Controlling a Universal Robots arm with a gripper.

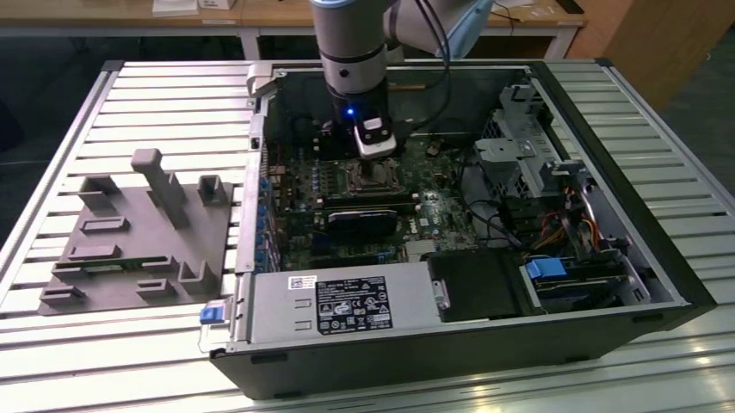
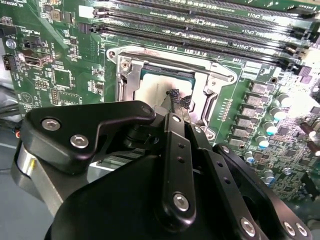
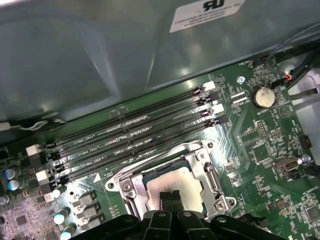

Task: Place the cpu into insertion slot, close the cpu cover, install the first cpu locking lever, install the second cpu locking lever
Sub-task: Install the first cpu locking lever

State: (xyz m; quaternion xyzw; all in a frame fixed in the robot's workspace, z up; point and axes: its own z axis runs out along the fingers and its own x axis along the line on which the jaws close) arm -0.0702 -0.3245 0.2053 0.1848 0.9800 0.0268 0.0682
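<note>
The cpu lies flat in the insertion slot on the green board, its dull silver top showing through the window of the cpu cover. The cover lies down over it; in the second wrist view its silver frame rings the cpu. A thin metal lever rod runs along one side of the socket. My gripper hovers just over the chip's middle, shut with nothing between its fingers. The gripper shows the same in the second wrist view. In the exterior view the gripper hangs straight above the socket inside the open case.
Long black memory slots run beside the socket, with the grey case wall behind them. A coin battery, a drive cage, the power supply and cables surround the board. A grey fixture sits on the slatted table.
</note>
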